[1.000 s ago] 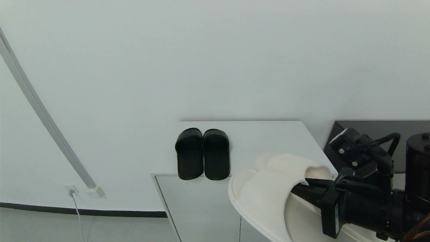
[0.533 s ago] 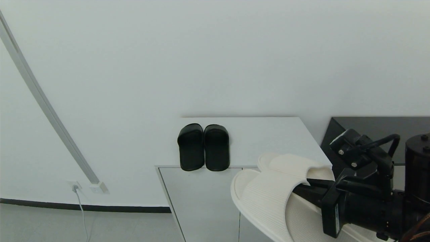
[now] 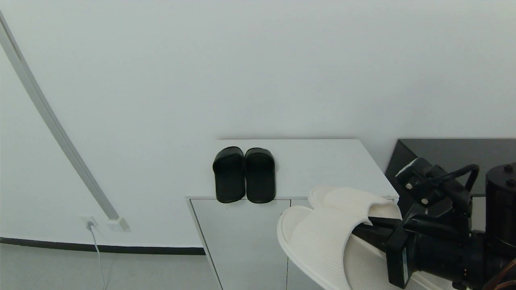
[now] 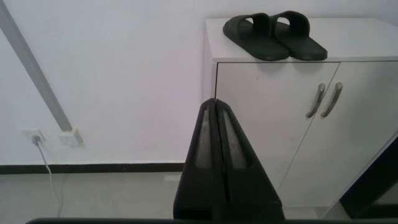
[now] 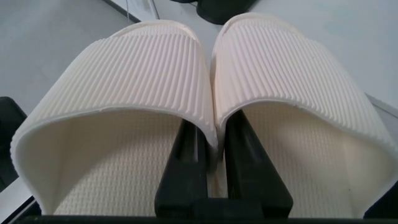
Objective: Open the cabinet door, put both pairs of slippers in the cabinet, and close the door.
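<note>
The cabinet door (image 4: 267, 118) is shut; the black slippers (image 3: 244, 180) sit on the cabinet's top. The right gripper (image 5: 211, 146) clenches its fingers (image 5: 183, 168) on the white slippers (image 3: 322, 237) in front of the cabinet. The left gripper (image 4: 215, 109) is clenched on nothing, so opening, stowing and closing all seem to remain.

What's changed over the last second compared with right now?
The whole head view shifted, so the camera moved, not the furniture. The right gripper, jaws shut on the white slippers, sank slightly. Nothing was taken hold of or let go. The black slippers stayed on top of the cabinet, and its doors stayed shut.
</note>
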